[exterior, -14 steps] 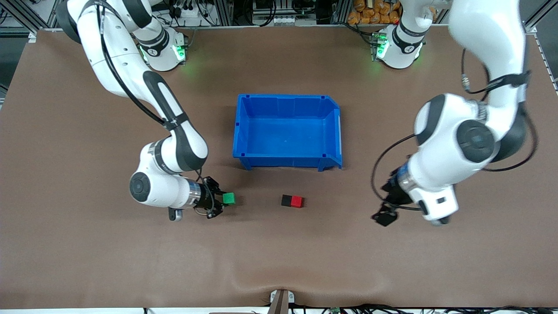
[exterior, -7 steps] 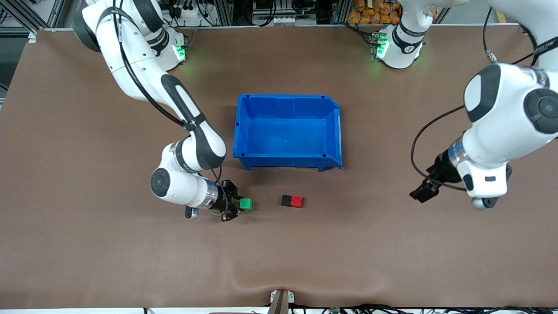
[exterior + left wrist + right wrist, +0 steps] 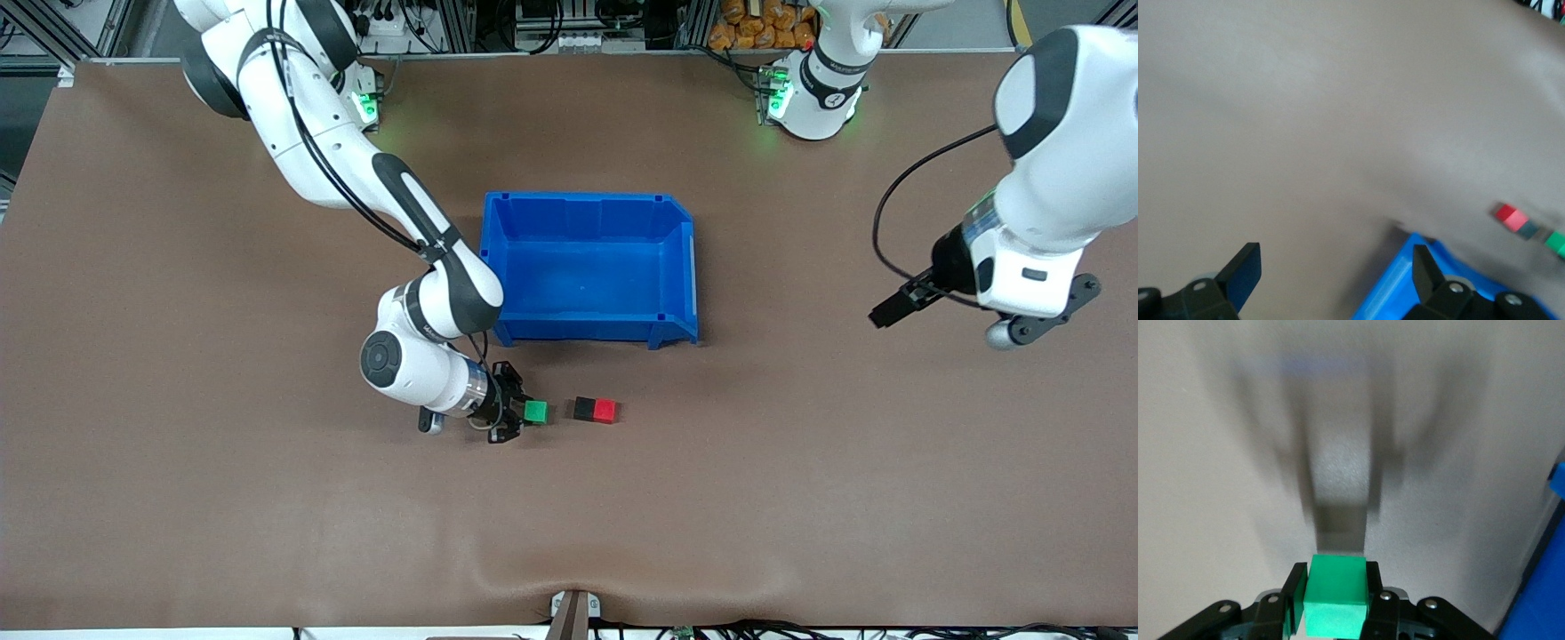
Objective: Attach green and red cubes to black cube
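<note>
We've got the green cube (image 3: 535, 411) clamped in the right gripper (image 3: 520, 412), low over the table beside the black cube (image 3: 584, 408), whose other face touches the red cube (image 3: 605, 410). Risk: off-axis contact shoves the black-red pair. Blue bin (image 3: 589, 331), farther from camera, isn't blocking. Left gripper (image 3: 892, 310) waits wide, well apart.

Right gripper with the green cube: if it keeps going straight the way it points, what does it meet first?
The table, probably. The right gripper, jaws shut on the green cube, points mostly down, tilted toward the black cube; the red cube sits against its other face. Bare table lies between, though height is unclear.
</note>
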You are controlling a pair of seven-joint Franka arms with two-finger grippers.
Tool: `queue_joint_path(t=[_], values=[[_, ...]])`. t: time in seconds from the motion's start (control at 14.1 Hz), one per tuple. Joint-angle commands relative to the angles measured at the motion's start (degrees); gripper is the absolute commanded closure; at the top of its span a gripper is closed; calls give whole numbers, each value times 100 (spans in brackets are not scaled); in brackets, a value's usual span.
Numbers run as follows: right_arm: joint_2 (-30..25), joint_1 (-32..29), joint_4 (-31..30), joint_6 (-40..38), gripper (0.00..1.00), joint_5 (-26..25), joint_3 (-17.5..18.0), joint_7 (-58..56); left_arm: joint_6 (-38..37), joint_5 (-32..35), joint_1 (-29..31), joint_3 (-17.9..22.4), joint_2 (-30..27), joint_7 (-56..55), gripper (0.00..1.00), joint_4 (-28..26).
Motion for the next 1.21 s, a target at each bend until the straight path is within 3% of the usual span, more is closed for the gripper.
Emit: queue_joint_path(t=[0.0, 0.21, 0.43, 0.85, 0.99, 1.06, 1.13], values=[[142, 155, 215, 40, 100, 113, -38, 283, -277, -35, 155, 83, -246, 962, 0, -164], [150, 243, 215, 49, 100, 113, -38, 381, -567, -27, -108, 539, -342, 1841, 0, -111], [247, 348, 215, 267, 100, 113, -38, 478, -856, 34, -126, 750, -474, 2772, 0, -41], [388, 489, 215, 576, 100, 104, -38, 522, -1551, 263, -82, 707, -606, 3408, 0, 556], [388, 489, 215, 576, 47, 95, -47, 522, -1990, 290, -82, 707, -711, 3452, 0, 723], [388, 472, 215, 576, 11, 86, -64, 530, -2018, 290, -82, 664, -755, 3583, 0, 724], [379, 454, 215, 576, 0, 51, -82, 504, -2026, 290, -73, 637, -756, 3906, 0, 724]])
